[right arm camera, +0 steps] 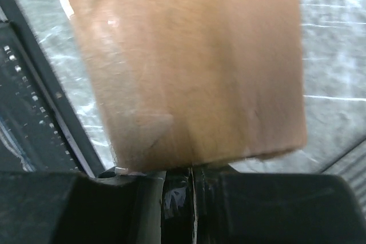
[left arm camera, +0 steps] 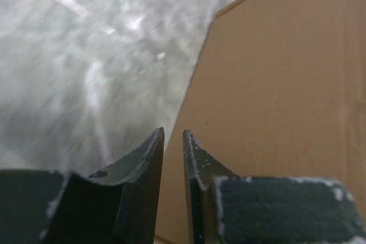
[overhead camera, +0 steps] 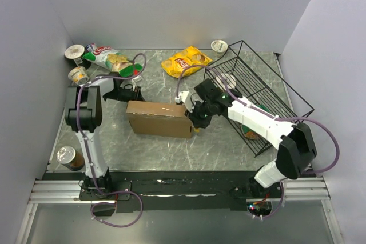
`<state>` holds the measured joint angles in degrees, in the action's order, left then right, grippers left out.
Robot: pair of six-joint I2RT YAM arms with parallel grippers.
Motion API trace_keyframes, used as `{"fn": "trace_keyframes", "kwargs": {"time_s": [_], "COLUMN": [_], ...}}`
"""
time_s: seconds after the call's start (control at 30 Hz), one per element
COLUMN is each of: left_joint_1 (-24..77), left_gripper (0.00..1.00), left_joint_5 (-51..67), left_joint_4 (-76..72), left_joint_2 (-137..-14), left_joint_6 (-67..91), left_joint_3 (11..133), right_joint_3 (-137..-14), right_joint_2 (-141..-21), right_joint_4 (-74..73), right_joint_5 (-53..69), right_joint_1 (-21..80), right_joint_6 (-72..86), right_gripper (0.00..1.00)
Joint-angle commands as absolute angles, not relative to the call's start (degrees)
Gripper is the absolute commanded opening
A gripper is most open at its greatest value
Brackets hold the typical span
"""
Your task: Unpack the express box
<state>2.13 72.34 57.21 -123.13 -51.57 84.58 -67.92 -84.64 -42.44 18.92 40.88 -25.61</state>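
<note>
Express box (overhead camera: 159,118): standing on its long narrow side, matte brown cardboard, lid down, mid-table, long axis running left to right. Of the 2 arms, the right is engaged. Right gripper (overhead camera: 198,116) meets the box's right short end, jaws drawn nearly together; a pinch on cardboard cannot be confirmed. Left gripper (overhead camera: 132,92), fingers almost meeting and empty, sits just behind the far-left corner. Tabletop (overhead camera: 171,147): glossy marbled grey.

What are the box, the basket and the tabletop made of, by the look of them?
The express box: matte brown cardboard, folded edges. The basket: thin black wire, probably coated metal, open grid. The tabletop: grey marbled, glossy with glare streaks; stone or laminate, cannot tell.
</note>
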Motion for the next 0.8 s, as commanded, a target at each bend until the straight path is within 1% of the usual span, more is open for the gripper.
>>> {"fn": "trace_keyframes", "kwargs": {"time_s": [0.0, 0.23, 0.4, 0.53, 0.77], "left_joint_1": [3.96, 3.87, 3.25, 2.73, 2.11], "left_gripper": [0.27, 0.29, 0.29, 0.29, 0.29], "left_joint_5": [69.00, 62.25, 60.38, 61.17, 60.03], "left_joint_4": [33.89, 25.85, 26.37, 23.30, 12.58], "left_joint_2": [-113.92, -112.77, -111.36, -107.68, -99.59], "left_joint_6": [-32.56, -22.42, -21.01, -18.99, -11.26], "left_joint_3": [77.35, 76.82, 77.26, 73.05, 65.57], "right_joint_3": [-75.49, -80.42, -81.12, -80.77, -82.53], "right_joint_2": [-90.42, -94.48, -95.19, -93.96, -93.78], "right_joint_4": [-35.16, -34.63, -33.75, -33.22, -32.08], "right_joint_5": [20.92, 20.75, 19.08, 19.42, 19.42], "right_joint_1": [40.70, 39.38, 38.76, 38.67, 40.34], "right_joint_6": [-25.49, -21.80, -21.79, -21.89, -23.99], "right_gripper": [0.00, 0.00, 0.00, 0.00, 0.00]}}
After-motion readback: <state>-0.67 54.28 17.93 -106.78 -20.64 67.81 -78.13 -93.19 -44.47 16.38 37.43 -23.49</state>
